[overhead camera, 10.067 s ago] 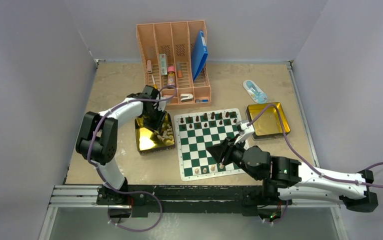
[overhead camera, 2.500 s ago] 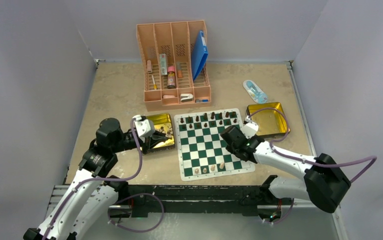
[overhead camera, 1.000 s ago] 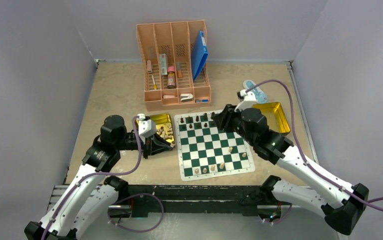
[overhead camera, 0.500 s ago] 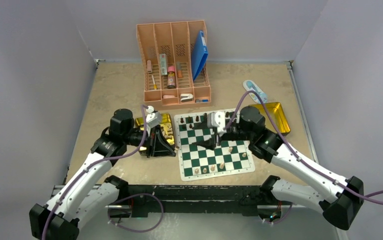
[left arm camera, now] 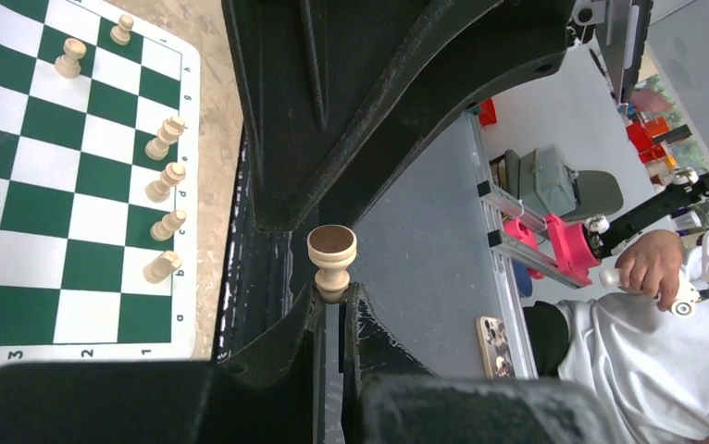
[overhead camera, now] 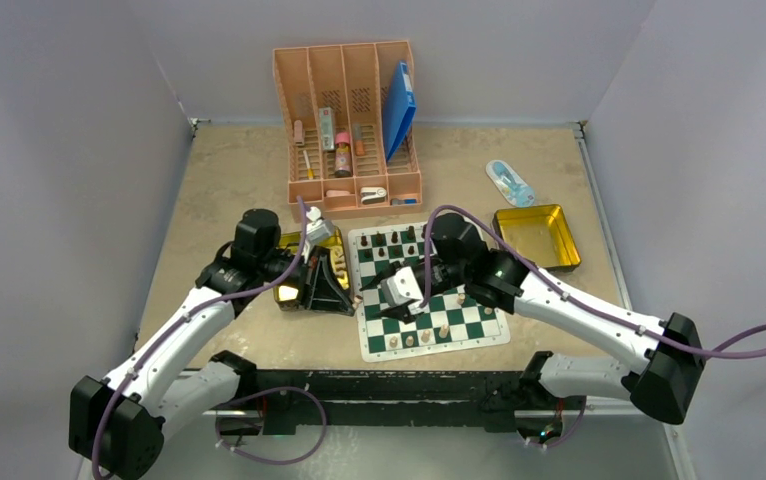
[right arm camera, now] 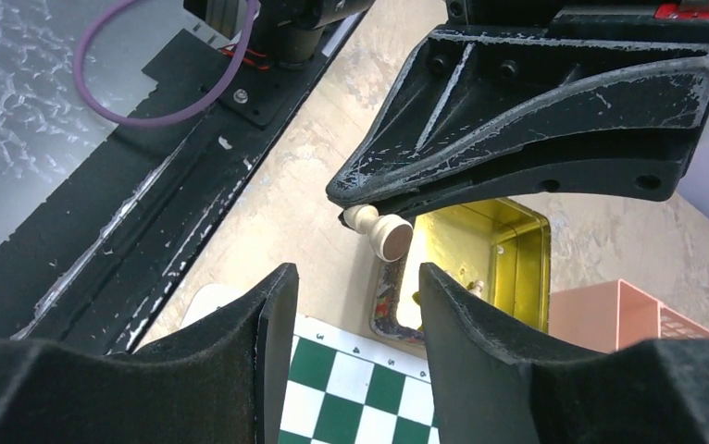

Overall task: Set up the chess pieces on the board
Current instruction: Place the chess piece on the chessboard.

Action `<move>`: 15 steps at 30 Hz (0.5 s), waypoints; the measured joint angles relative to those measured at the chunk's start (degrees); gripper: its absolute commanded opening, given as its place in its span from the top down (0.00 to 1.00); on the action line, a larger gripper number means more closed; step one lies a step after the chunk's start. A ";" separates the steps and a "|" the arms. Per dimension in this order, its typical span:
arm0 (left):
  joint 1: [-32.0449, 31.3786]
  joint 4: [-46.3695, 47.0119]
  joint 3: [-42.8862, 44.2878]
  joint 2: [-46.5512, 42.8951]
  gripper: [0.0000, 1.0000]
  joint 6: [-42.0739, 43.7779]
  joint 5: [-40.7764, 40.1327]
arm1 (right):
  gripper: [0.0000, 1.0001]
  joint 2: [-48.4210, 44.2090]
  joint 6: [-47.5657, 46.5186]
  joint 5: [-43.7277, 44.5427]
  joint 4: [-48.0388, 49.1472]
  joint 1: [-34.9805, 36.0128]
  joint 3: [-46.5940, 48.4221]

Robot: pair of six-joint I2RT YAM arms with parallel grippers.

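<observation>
My left gripper [left arm camera: 332, 294] is shut on the stem of a pale tan chess piece [left arm camera: 332, 256] and holds it in the air beside the board's left edge [overhead camera: 354, 297]. My right gripper [right arm camera: 353, 277] is open and empty. It faces the left gripper [right arm camera: 536, 120] over the board's left side [overhead camera: 372, 282], with the held piece [right arm camera: 379, 231] just beyond its fingertips. The green-and-white board [overhead camera: 429, 300] has dark pieces [overhead camera: 409, 238] along its far rows and pale pieces [overhead camera: 409, 340] along the near edge. Pale pieces [left arm camera: 161, 139] also show in the left wrist view.
A gold tin [overhead camera: 287, 290] with pale pieces lies left of the board, partly under my left gripper; it also shows in the right wrist view [right arm camera: 490, 268]. A second gold tin [overhead camera: 534, 237] lies to the right. The pink organiser [overhead camera: 349, 130] stands behind.
My right gripper has swung left over the board's left side, towards the left gripper. My left gripper has lifted the pale piece out of the tin and brought it to the board's edge.
</observation>
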 measured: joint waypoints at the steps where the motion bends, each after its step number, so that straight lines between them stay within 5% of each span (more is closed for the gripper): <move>1: 0.00 0.04 0.02 0.02 1.00 -0.24 0.15 | 0.47 0.00 -0.57 -0.04 -0.22 0.07 0.04; 15: 0.00 -0.02 0.63 3.72 1.00 -1.11 1.68 | 0.51 0.68 -1.73 -0.57 -0.11 1.18 1.14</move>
